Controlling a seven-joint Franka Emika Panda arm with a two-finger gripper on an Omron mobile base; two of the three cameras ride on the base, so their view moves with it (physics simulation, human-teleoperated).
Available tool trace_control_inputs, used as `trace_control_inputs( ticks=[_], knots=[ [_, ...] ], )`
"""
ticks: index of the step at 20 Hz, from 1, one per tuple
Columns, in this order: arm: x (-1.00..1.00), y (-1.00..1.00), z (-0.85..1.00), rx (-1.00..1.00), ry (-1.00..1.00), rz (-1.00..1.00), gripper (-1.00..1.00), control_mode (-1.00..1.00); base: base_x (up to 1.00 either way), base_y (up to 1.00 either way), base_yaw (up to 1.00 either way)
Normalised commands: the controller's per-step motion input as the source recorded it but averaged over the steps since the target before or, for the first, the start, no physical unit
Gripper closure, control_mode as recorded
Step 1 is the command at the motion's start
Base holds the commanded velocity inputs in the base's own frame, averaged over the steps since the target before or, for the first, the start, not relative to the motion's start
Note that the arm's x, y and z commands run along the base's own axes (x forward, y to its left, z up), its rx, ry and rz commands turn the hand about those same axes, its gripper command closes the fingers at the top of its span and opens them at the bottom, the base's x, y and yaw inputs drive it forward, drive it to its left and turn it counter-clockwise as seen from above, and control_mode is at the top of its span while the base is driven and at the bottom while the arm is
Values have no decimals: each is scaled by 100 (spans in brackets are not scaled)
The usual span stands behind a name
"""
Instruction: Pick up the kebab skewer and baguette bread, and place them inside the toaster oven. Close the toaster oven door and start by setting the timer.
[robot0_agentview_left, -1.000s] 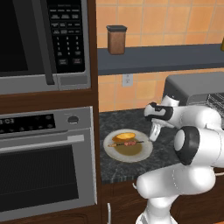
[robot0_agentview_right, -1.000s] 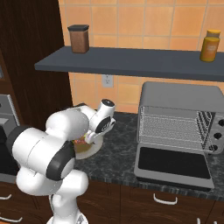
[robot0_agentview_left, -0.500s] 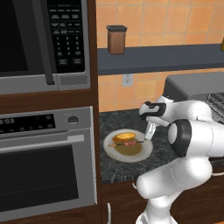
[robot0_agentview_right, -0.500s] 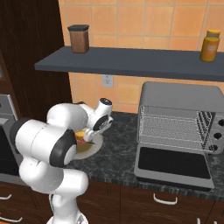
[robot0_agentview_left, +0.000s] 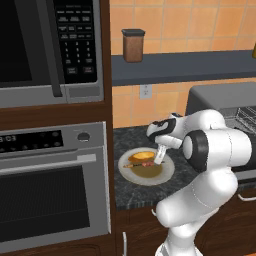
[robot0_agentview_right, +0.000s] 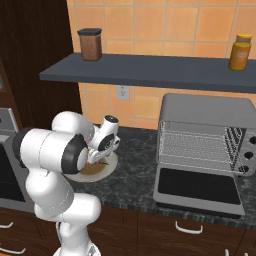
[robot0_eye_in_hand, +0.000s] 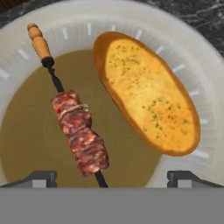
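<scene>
- We see the wall oven (robot0_agentview_left: 52, 185) built into the dark cabinet at the left, with the microwave (robot0_agentview_left: 47, 47) above it.
- The toaster oven (robot0_agentview_right: 205, 147) stands on the dark speckled table (robot0_agentview_right: 135, 177) at the right, its wire rack visible inside.
- The toaster oven door (robot0_agentview_right: 196, 186) is folded down flat in front of it, so the oven is open.
- A grey shelf (robot0_agentview_right: 150, 72) on the tiled wall carries a brown jar (robot0_agentview_right: 90, 44) and a yellow jar (robot0_agentview_right: 239, 52).
- A pale plate (robot0_eye_in_hand: 205, 70) with a brownish centre lies on the table between the wall oven and the toaster oven, well apart from the toaster oven.
- The baguette bread (robot0_eye_in_hand: 146, 92) lies on the plate, just beside the skewer and not touching it.
- The kebab skewer (robot0_eye_in_hand: 81, 131) lies on the plate as well, its wooden handle pointing away from the fingers.
- The gripper (robot0_eye_in_hand: 111, 177) hangs close above the plate; its fingers (robot0_eye_in_hand: 41, 178) are spread wide and hold nothing, with the meat end of the skewer between them.
</scene>
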Motion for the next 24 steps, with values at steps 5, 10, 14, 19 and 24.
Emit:
trace_control_inputs(
  ticks=[5, 10, 14, 19, 24],
  knots=[
    [0, 16, -25, 0, 6, 1, -100, -100, 0, 0, 0],
    [-2, 5, -24, 0, 6, 2, -100, -100, 0, 0, 0],
    [-1, 4, -6, 0, 2, 1, -100, -100, 0, 0, 0],
    [0, 0, 0, 0, 0, 0, -100, -100, 0, 0, 0],
    [0, 0, 0, 0, 0, 0, 100, -100, 0, 0, 0]
  ],
)
